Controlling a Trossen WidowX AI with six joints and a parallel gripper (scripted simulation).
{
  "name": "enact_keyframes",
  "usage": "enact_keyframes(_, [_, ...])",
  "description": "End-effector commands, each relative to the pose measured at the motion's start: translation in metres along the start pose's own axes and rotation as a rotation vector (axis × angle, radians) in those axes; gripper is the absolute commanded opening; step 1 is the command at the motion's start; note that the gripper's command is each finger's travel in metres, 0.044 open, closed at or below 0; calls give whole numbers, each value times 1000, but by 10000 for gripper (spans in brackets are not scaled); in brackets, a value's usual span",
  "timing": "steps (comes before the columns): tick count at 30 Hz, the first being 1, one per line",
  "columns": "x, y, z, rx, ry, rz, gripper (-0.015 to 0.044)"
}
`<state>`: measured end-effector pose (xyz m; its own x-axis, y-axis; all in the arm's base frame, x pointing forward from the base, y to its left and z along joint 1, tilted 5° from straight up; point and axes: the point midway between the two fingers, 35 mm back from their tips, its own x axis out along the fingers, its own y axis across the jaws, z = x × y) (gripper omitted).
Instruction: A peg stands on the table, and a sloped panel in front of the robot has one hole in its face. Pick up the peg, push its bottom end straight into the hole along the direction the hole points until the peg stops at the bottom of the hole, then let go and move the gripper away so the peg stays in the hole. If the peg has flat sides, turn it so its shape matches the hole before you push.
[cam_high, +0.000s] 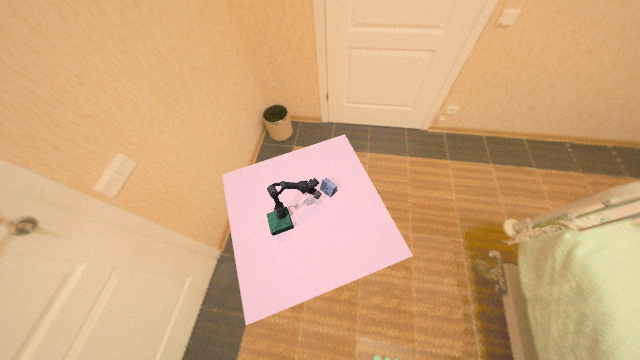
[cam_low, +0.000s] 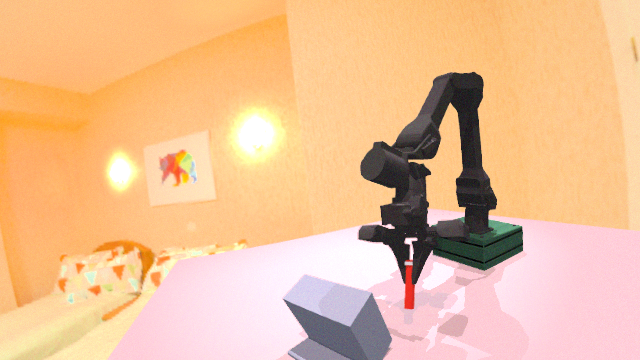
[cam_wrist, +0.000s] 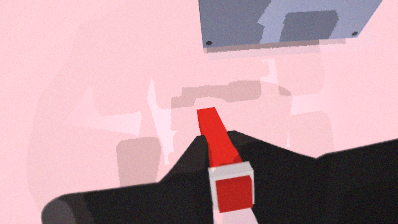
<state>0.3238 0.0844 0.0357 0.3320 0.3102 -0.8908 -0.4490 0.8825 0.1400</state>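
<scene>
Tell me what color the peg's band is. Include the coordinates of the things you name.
White, on the red peg (cam_low: 409, 295) (cam_wrist: 216, 131); the wrist view shows it best.

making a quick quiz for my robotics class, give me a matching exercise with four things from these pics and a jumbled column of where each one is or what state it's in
Things
1. red peg
2. sloped block
3. green base
4. waste bin

Places or states
A. on the floor, near the closed door
B. under the foot of the arm
C. between the fingers of the gripper
D. blue-grey, standing on the pink table top

Right pairs
1-C, 2-D, 3-B, 4-A
</scene>
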Motion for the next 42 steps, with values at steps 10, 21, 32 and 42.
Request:
enact_keyframes(10, [5,-9,-2,23,-72,6,0])
enact_keyframes(21, [7,-17,-2,34,-139,4,0])
enact_keyframes(32, [7,-24,-3,43,-206,1,0])
enact_keyframes(42, [7,-31,-5,48,-265,-3,0])
